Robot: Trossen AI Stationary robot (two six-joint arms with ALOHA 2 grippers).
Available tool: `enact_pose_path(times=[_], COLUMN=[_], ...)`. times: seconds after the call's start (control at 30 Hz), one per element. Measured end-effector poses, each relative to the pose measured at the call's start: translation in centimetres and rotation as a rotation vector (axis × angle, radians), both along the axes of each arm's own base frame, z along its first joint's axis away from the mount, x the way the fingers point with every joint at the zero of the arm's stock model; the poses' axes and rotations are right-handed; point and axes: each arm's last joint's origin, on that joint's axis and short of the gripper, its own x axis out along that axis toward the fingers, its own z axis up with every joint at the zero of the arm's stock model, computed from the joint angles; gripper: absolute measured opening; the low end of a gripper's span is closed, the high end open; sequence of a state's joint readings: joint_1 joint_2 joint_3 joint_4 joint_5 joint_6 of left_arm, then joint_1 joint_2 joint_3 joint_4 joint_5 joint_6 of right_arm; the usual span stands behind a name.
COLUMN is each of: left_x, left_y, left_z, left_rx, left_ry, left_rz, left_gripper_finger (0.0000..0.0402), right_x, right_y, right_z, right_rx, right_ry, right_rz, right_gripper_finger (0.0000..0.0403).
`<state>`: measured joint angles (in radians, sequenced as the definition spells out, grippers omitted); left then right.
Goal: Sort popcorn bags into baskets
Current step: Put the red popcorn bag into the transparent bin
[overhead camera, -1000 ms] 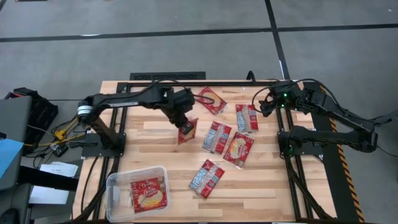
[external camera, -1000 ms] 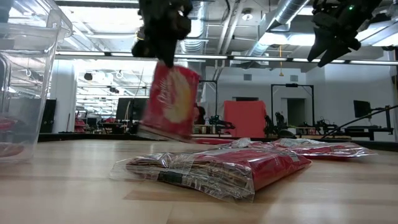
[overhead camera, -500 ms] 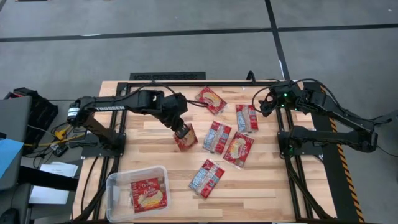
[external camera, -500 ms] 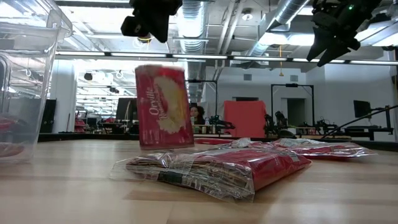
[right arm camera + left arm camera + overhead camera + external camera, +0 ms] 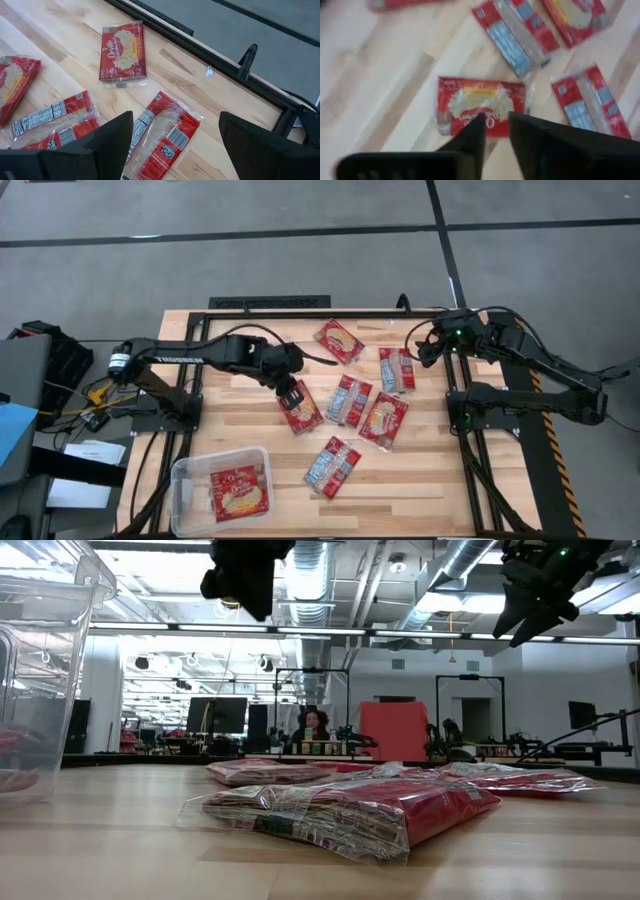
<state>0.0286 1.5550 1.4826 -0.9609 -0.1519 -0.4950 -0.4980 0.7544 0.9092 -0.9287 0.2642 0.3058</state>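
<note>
1. We saw the left gripper hanging over the middle of the table, its fingers drawn to a narrow gap with nothing between them.
2. Directly below that gripper a popcorn bag lay flat on the wood, picture side up, apart from the fingertips.
3. Just beyond this bag, on the side away from the left arm's base, two more bags lay side by side; a further one sat nearer the table's front edge.
4. Two bags lay toward the far edge, between the two grippers.
5. The clear basket stood at the front corner, well apart from the left gripper, with a bag inside it.
6. The right gripper hovered raised near the far right of the table, its fingers spread wide and empty, with the far-edge bags ahead of it.
</note>
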Motion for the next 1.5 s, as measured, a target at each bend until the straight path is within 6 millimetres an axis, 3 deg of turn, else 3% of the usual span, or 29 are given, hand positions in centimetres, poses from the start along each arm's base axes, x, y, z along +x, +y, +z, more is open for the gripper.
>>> enact_pose_path(times=[0.27, 0.47, 0.63, 0.97, 1.2, 1.5], left_x=[3.3, 4.5, 6.1, 7.5, 8.3, 8.1], left_y=[-0.7, -0.2, -0.4, 1.9, 3.7, 4.1], left_z=[-6.2, -10.4, -11.8, -12.4, -14.8, -16.9], left_rx=[0.065, 0.114, 0.248, 0.369, 0.322, 0.233], left_ry=[0.251, 0.447, 0.411, 0.353, 0.340, 0.377], left_rz=[-0.363, -0.501, -0.768, -0.992, -1.093, -1.235], left_gripper_finger=[0.0256, 0.0326, 0.0333, 0.0334, 0.0334, 0.0332], right_x=[0.3, 0.5, 0.8, 1.5, 1.4, 1.4], right_y=[-0.1, -0.3, -0.4, -0.7, -0.7, -0.6], right_z=[-0.1, -0.3, -0.5, -0.9, -0.9, -1.0], right_rx=[-0.004, 0.005, 0.011, 0.017, 0.016, 0.026], right_ry=[0.018, 0.030, 0.051, 0.087, 0.099, 0.107], right_rz=[0.013, 0.016, 0.021, 0.039, 0.045, 0.043], right_gripper_finger=[0.0317, 0.0317, 0.0317, 0.0317, 0.0317, 0.0317])
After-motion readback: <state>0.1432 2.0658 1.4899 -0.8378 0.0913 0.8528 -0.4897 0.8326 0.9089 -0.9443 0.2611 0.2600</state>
